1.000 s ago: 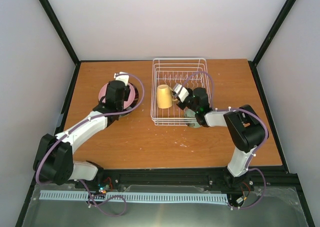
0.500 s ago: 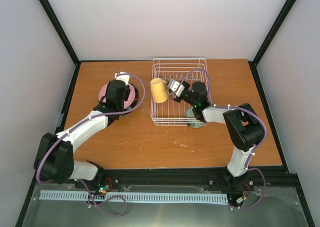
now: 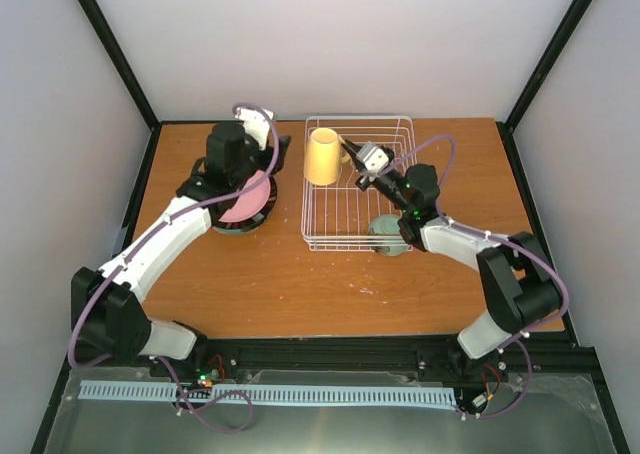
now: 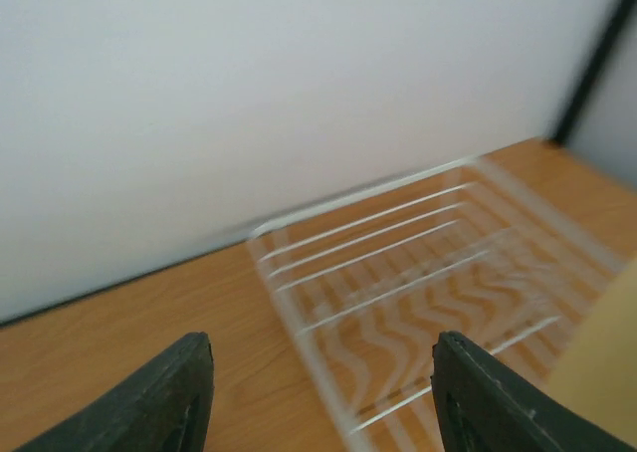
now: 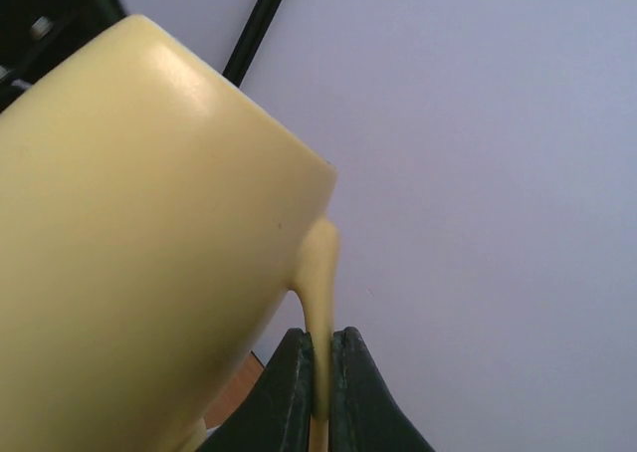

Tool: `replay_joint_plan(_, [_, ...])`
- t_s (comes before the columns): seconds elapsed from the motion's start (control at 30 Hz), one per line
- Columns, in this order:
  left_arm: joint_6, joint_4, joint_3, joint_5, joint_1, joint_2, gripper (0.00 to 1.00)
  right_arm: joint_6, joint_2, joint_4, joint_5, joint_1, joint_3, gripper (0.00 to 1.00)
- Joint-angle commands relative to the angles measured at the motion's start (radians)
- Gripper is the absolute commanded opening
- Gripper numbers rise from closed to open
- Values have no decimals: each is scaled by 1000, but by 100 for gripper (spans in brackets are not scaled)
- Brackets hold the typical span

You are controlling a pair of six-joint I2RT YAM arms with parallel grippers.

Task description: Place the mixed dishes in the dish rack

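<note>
- At the 10 o'clock corner of the white wire rectangular dish rack [image 3: 340, 242], seen from the top camera, hangs the pale yellow handled mug [image 3: 322, 157]. Whether it touches the wires cannot be told.
- The right end effector [image 5: 321, 338] is clamped on the mug's thin handle. In the right wrist view its two dark fingers press the handle from both sides, and the mug body bulges off to 10 o'clock.
- The right arm reaches the mug from 4 o'clock, crossing above the rack.
- A mint green bowl [image 3: 385, 236] sits at the rack's 5 o'clock, against the near rim and partly under that arm.
- At the rack's 9 o'clock, apart from it, a round pink plate [image 3: 250, 200] rests on a dark-rimmed plate [image 3: 235, 226] on the brown wooden table [image 3: 300, 284].
- The left end effector [image 4: 323, 347] is raised at the plates' 1 o'clock. Its fingers stand spread with nothing between them, and the left wrist view looks past them at the rack's wires and the white wall.
</note>
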Motion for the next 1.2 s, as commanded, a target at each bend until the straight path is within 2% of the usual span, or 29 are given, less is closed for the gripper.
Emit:
replay_joint_plan(0.0, [-118, -75, 164, 462, 9, 62, 64, 27, -105, 83, -6, 5, -57, 3])
replay_joint_plan(0.17, [-122, -210, 301, 739, 9, 155, 70, 4, -156, 64, 1, 6, -87, 3])
replay_joint_plan(0.33, [-115, -272, 299, 825, 9, 124, 75, -22, -159, 57, 15, 5, -78, 3])
replay_joint_plan(0.6, [-78, -329, 216, 783, 9, 38, 76, -103, -188, 0, -18, 8, -107, 3])
replay_joint_plan(0.77, [-99, -253, 186, 761, 9, 52, 76, -225, -162, -60, -57, 28, -103, 3])
replay_joint_plan(0.9, [-102, -223, 196, 750, 9, 105, 73, -255, -140, -71, -70, 47, -104, 3])
replay_joint_plan(0.97, [-92, -227, 191, 708, 9, 110, 72, -265, -142, -77, -56, 46, -119, 3])
replay_joint_plan(1.1, [-62, -201, 137, 524, 13, 72, 70, -295, -154, -112, -68, 43, -142, 3])
replay_joint_plan(1.17, [-56, -195, 133, 521, 32, 80, 67, -316, -144, -136, -77, 44, -149, 3])
